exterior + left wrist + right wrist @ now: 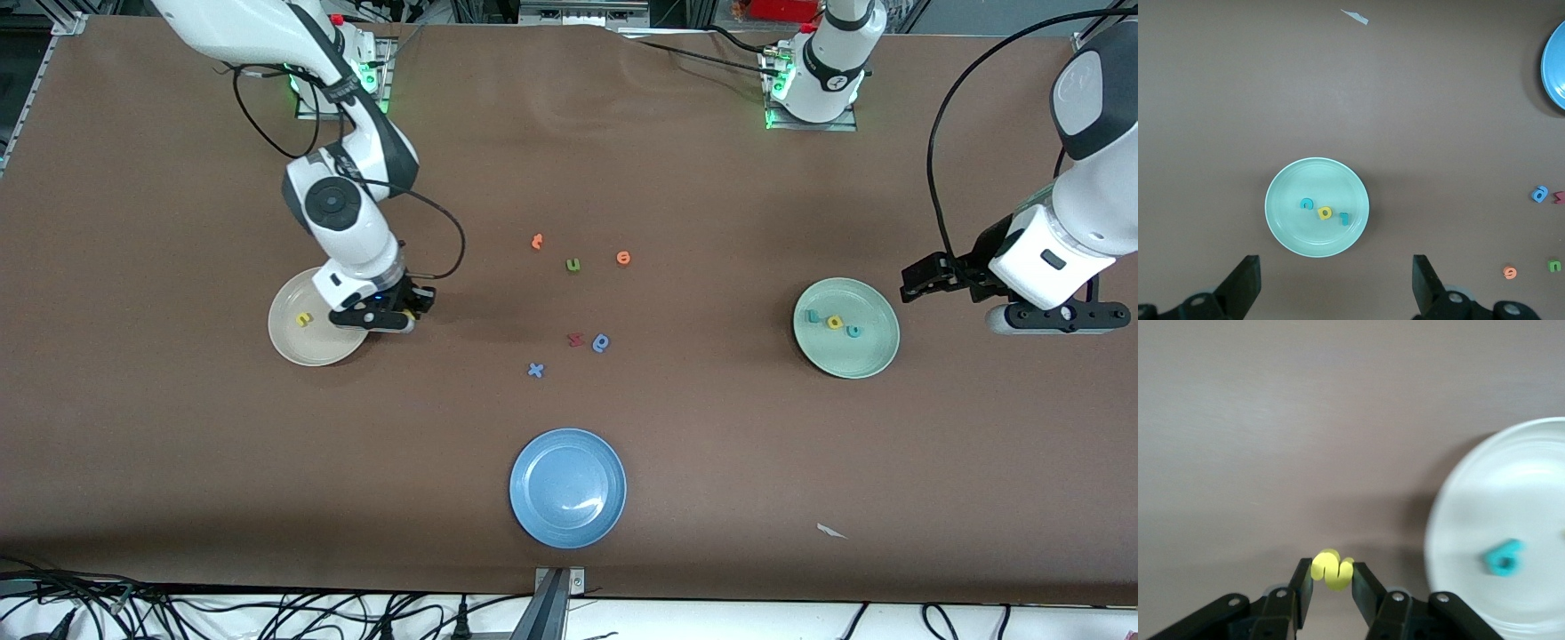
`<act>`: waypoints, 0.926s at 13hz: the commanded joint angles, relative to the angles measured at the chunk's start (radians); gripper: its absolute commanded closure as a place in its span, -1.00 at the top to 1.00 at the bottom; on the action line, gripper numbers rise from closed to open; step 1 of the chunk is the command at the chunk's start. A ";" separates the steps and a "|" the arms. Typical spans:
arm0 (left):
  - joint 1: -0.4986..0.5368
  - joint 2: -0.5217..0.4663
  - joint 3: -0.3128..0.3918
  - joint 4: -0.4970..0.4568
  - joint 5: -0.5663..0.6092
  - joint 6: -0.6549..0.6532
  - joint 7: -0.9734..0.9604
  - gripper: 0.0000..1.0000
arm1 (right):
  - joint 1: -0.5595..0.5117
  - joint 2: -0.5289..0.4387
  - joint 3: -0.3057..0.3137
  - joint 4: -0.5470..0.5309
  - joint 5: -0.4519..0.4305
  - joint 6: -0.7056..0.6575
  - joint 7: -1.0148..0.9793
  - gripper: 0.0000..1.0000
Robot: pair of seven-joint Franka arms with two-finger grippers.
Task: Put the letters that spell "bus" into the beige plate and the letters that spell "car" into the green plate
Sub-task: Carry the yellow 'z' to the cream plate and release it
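My right claw (1332, 577) grips the yellow s (1331, 569) between its fingers, just beside the beige plate (1451, 520). My left claw (1335, 283) waits wide open.

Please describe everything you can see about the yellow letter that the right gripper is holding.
The yellow s is a tiny foam-looking letter, bright yellow, with a soft curved shape. It is pinched between the two dark fingers of the right gripper, which is shut on it; nothing else touches it. It is carried in the air just at the edge of the beige plate, toward the right arm's end of the table. A yellow u and a teal b already lie in that plate.
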 commanded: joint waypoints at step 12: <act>-0.004 0.001 0.003 0.010 -0.008 -0.009 0.017 1.00 | -0.291 -0.083 0.017 -0.208 -0.011 0.082 -0.482 0.99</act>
